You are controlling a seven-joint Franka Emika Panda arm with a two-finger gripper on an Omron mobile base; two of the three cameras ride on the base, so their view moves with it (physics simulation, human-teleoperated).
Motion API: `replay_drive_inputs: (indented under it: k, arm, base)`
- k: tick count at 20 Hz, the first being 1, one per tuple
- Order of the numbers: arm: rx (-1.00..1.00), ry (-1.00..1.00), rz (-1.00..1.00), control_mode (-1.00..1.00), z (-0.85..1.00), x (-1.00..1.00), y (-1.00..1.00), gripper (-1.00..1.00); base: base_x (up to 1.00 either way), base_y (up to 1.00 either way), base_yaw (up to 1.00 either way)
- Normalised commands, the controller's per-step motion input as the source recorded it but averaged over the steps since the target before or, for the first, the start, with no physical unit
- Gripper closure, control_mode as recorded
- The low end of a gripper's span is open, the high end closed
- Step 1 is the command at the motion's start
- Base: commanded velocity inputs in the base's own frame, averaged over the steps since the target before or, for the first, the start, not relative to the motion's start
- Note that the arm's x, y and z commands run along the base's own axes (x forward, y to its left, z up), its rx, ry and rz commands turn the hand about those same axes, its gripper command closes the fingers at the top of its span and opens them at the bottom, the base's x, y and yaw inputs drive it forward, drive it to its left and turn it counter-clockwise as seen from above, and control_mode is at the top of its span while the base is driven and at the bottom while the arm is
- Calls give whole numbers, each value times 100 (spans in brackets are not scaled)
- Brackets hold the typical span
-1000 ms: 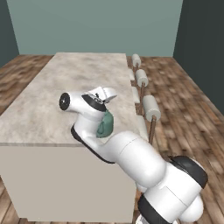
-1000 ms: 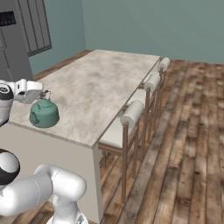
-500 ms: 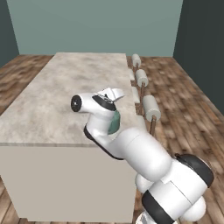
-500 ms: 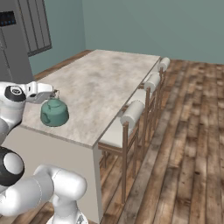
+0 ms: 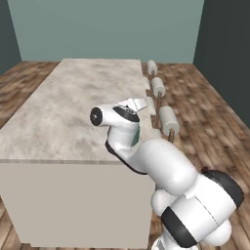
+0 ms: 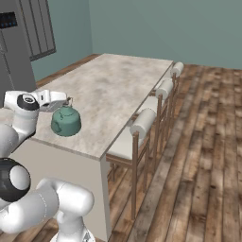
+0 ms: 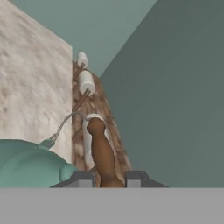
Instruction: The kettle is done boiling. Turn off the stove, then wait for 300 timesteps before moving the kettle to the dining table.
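The teal kettle (image 6: 66,121) is at the near corner of the dining table (image 6: 113,85), low over the marbled top or resting on it; I cannot tell which. My gripper (image 6: 65,100) reaches in from the left and is shut on the kettle's arched handle. In the hand view the brown handle (image 7: 101,153) runs up between the fingers (image 7: 81,177), with the kettle's teal body (image 7: 26,168) at the lower left. From the left base view my arm hides most of the kettle (image 5: 135,137), and the gripper (image 5: 138,104) sits above it. The stove is out of view.
Three white-cushioned stools (image 6: 142,123) line the table's right side, also seen as stools (image 5: 168,119) in the left base view. A tall grey appliance (image 6: 19,42) stands at the far left. Wood floor (image 6: 203,156) lies open to the right.
The gripper has carried the kettle to the right across the table's near end, toward the stool side. The grip on the handle has stayed shut.
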Motion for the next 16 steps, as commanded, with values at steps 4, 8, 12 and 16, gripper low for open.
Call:
replay_drive_inputs:
  k: [4,8,12,16]
  arm:
    - [0,0,0,-100,-3,19,-9,100]
    - [0,0,0,-100,-11,26,-6,100]
    - [0,0,0,-100,-14,25,-6,100]
    - [0,0,0,-100,-13,25,-4,100]
  base:
    - [0,0,0]
    - [0,0,0]
    - [0,0,0]
    - [0,0,0]
